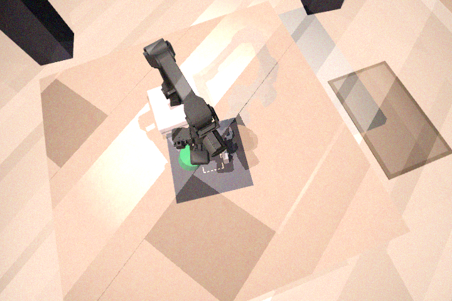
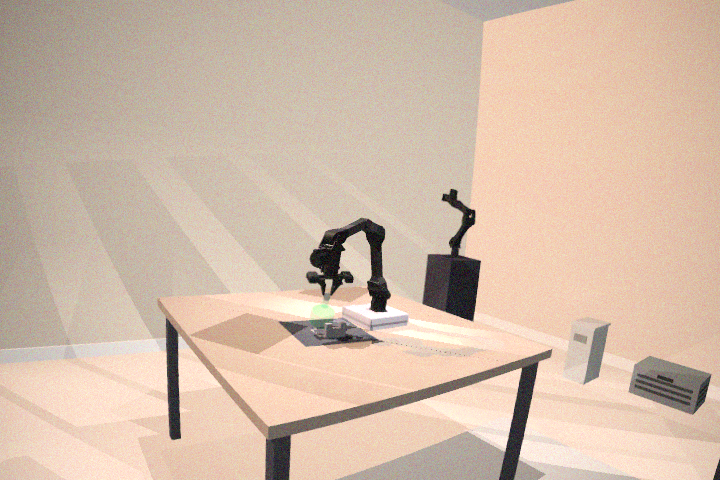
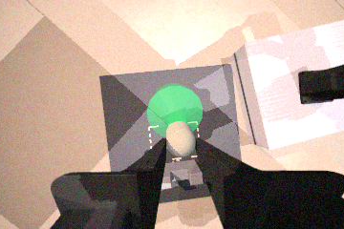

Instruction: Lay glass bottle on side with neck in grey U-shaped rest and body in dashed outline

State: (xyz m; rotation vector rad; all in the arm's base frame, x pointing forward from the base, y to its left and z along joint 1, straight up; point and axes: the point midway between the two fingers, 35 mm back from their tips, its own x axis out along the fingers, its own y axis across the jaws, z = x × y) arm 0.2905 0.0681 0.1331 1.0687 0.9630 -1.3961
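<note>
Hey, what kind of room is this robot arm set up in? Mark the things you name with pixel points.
Probably a robotics lab or workshop: a black jointed arm [image 1: 178,76] [image 2: 375,254] on a wooden-topped table [image 1: 304,212] [image 2: 372,384], a second black arm [image 2: 464,217] on a dark pedestal [image 2: 451,285], and a grey slatted box [image 2: 669,384] on the floor.
</note>
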